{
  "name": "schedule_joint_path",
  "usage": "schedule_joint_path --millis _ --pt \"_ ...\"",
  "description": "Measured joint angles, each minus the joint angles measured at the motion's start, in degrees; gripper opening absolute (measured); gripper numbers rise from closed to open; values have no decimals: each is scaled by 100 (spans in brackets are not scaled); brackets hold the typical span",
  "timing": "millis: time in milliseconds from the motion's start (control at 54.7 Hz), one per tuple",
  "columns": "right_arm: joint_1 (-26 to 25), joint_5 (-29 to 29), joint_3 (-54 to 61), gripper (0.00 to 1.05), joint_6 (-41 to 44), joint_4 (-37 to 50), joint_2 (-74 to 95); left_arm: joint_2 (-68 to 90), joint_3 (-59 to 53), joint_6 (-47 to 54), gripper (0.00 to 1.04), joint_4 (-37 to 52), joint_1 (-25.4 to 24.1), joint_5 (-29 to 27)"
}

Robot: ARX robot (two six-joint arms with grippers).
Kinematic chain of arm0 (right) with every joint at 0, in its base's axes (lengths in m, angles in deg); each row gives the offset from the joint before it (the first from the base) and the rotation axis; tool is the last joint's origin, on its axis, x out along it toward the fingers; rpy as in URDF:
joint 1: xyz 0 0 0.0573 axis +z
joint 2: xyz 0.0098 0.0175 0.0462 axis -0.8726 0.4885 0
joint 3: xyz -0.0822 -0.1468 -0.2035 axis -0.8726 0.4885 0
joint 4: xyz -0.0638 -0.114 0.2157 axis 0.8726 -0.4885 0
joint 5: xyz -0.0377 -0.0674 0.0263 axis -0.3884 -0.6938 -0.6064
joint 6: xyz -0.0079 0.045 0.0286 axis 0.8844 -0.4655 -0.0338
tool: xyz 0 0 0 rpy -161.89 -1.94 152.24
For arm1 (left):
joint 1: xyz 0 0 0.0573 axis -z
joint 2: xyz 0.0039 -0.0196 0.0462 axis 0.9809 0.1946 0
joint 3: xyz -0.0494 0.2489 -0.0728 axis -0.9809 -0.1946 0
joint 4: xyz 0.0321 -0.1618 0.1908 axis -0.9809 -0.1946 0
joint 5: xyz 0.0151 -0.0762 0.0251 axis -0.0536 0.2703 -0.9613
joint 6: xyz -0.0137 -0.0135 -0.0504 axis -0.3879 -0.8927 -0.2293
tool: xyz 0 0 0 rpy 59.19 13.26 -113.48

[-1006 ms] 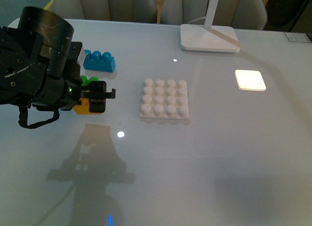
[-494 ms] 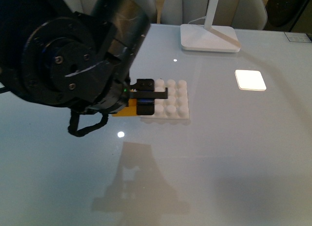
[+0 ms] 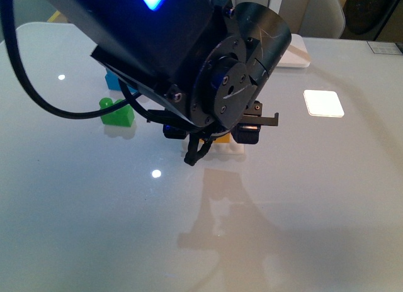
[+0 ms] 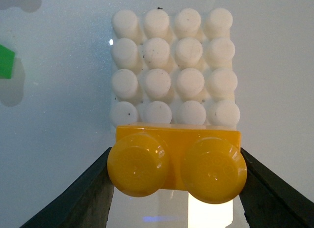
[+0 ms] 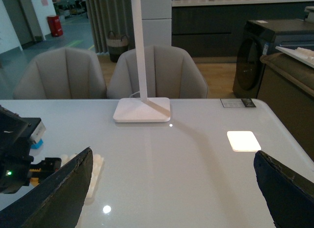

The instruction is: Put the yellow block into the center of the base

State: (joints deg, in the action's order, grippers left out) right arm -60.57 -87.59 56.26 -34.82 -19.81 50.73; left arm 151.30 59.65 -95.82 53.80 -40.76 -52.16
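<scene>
My left gripper (image 4: pixel 176 188) is shut on the yellow block (image 4: pixel 177 161), one black finger against each short end, its two studs facing the wrist camera. Beyond it lies the white studded base (image 4: pixel 174 66), flat on the table, and the block overlaps the base's nearest row. In the front view the left arm (image 3: pixel 208 65) covers most of the base (image 3: pixel 234 147); only a sliver of yellow block (image 3: pixel 220 138) shows under the gripper (image 3: pixel 217 136). My right gripper (image 5: pixel 171 188) stands open over bare table, well apart from the base (image 5: pixel 95 166).
A green brick (image 3: pixel 117 113) sits left of the arm, with a blue brick (image 3: pixel 113 79) behind it, partly hidden. A white lamp foot (image 5: pixel 142 110) stands at the back of the table. A bright square light patch (image 3: pixel 323 103) lies to the right. Chairs stand beyond the far edge.
The left arm has carried the yellow block rightward from beside the green brick to over the base, and it now hides most of the base in the front view.
</scene>
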Motion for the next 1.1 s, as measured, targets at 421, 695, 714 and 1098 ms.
schedule_joint_path --millis 421,695,714,1098 --pt "0 0 0 96 0 0 0 695 1121 129 63 -400 15 -216" --pt "0 0 0 96 0 0 0 1045 1602 223 63 -662 -81 -289" --pt "0 0 0 96 0 0 0 1069 1628 225 63 -682 -85 -293" --pt "0 0 0 96 0 0 0 1329 2002 227 63 -861 -92 -317"
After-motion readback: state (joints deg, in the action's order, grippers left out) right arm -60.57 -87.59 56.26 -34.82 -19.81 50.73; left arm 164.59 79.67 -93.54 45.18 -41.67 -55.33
